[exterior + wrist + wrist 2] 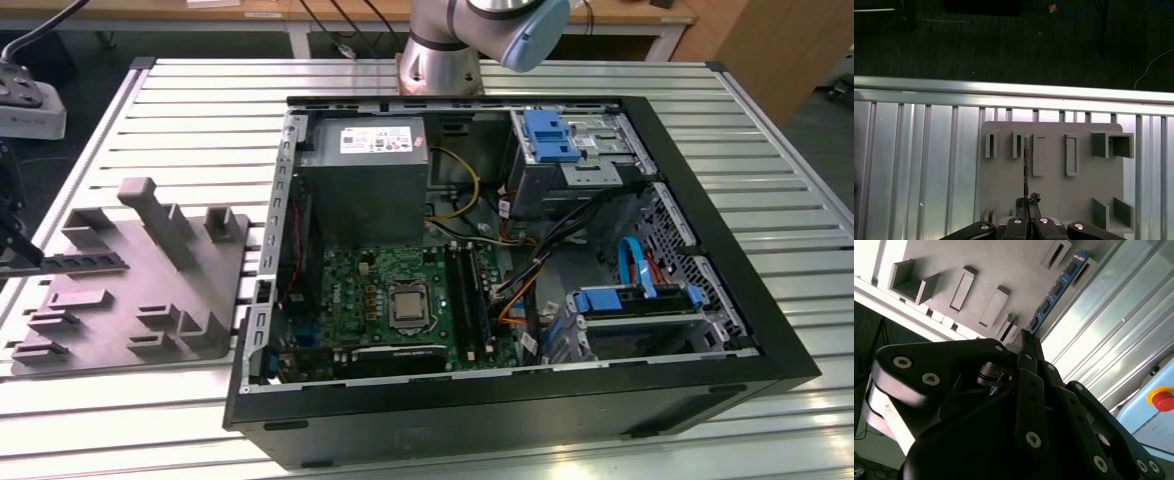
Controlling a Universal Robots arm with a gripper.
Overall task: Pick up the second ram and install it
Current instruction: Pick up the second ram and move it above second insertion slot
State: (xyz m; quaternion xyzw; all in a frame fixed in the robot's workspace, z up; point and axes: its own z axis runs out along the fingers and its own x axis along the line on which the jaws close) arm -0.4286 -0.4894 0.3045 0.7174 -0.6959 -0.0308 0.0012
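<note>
A big silver metal counter with long ridges carries everything. On it lies a large black computer box with its side off, so you can see the green board and wires inside. Next to it, toward the exterior view's left, sits a flat grey plastic block with upright slotted posts. The robot's grey arm stands at the far side of the counter.

The black claw is over the grey block. Its two fingers are pressed together on one end of the second ram, a long, thin, dark stick with a row of black chips. The rest of the stick pokes out past the fingertips, above the block and near one of its slots. In the first wrist view the stick looks like a thin dark line, because you see it from its edge. In the exterior view it hangs level by the block's outer edge, well apart from the computer box. I cannot tell if the stick touches the block or has come free.

I think this step is the pick-up. To do it well, the claw should hold tight but not squash the chips. It should keep the stick straight, so it does not bump the posts or twist in the fingers.
</note>
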